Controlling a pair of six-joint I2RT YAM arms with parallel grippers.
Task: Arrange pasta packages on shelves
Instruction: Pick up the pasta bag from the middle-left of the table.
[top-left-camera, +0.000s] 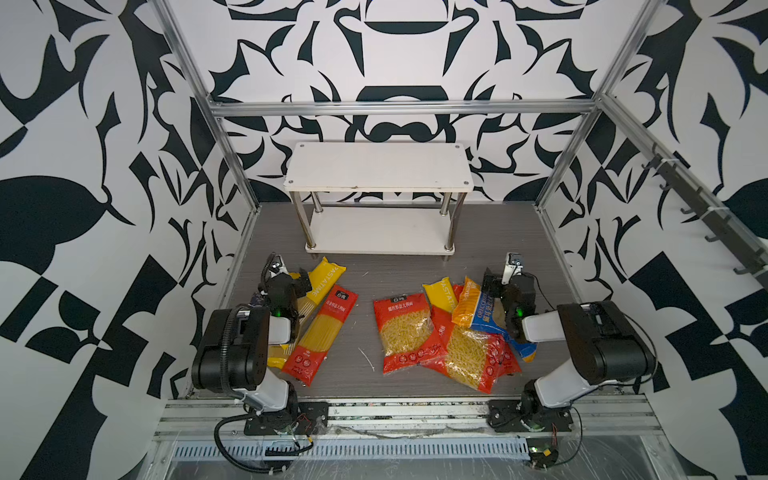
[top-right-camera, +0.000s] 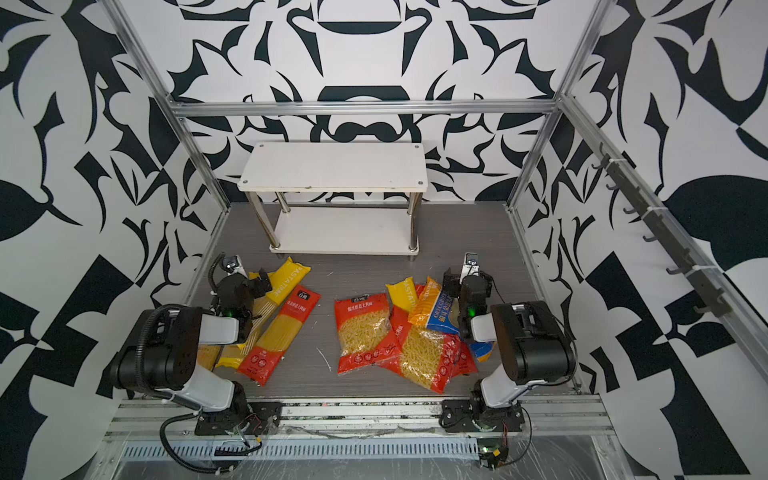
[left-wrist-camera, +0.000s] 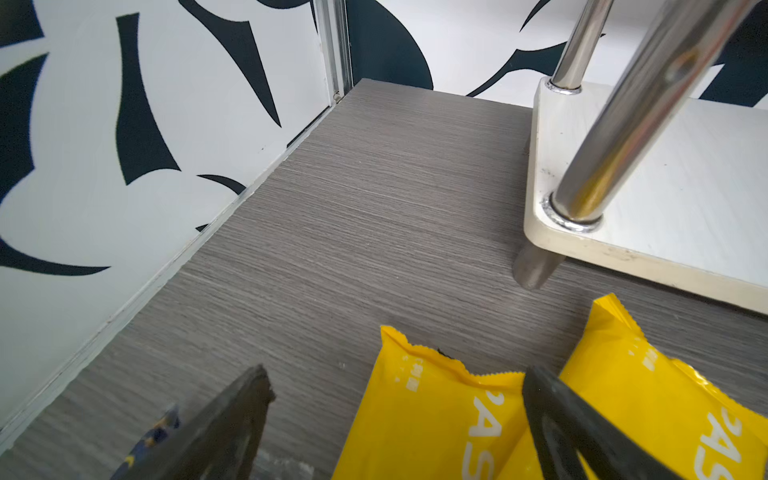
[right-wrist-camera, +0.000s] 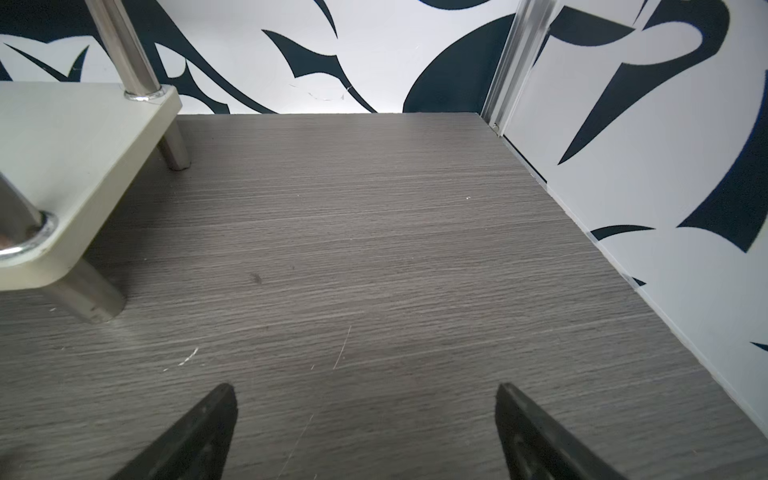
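**Both jaws wide, nothing gripped**

Left gripper spread wide, empty, just over two yellow PASTATIME packs. Right gripper equally wide above grey table. Red fusilli bags heaped to the robot's right; every pack lies on the table in front of the shelves.

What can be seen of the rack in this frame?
The rack is a small two-tier stand. It has two white rectangular boards with rounded corners, joined by four shiny chrome legs. The legs' stubs lift the lower board off the grey table. Screw heads mark the top board's corners. It stands upright near the back wall, and both boards are bare. Nothing touches it; a yellow pack lies just short of its front.
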